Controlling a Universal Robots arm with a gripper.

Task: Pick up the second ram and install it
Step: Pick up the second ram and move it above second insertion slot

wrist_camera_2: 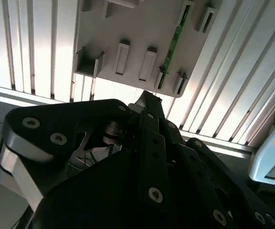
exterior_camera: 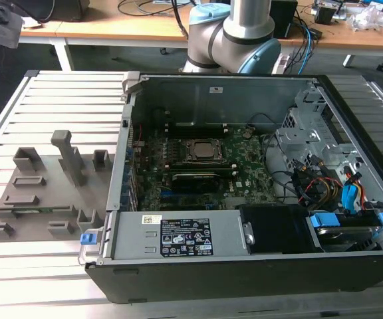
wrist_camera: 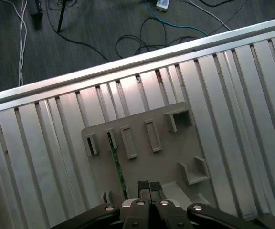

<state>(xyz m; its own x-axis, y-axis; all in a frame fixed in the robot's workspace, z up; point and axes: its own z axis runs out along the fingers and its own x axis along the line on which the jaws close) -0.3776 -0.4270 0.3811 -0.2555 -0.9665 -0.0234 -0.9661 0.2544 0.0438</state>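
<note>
Gripper (wrist_camera: 148,186) over grey fixture plate (wrist_camera: 166,152), first wrist view: I read its fingertips as pressed together with nothing between them. The second ram (wrist_camera: 119,167) stands on edge in a plate slot near them; the second wrist view shows its green length too. The exterior view adds the open computer case (exterior_camera: 245,279), at its right, on the slatted table (exterior_camera: 45,292).

On the table (exterior_camera: 52,93), the fixture (exterior_camera: 52,193) holding the second ram (exterior_camera: 35,211) lies at the exterior view's left of the case (exterior_camera: 245,279).
</note>
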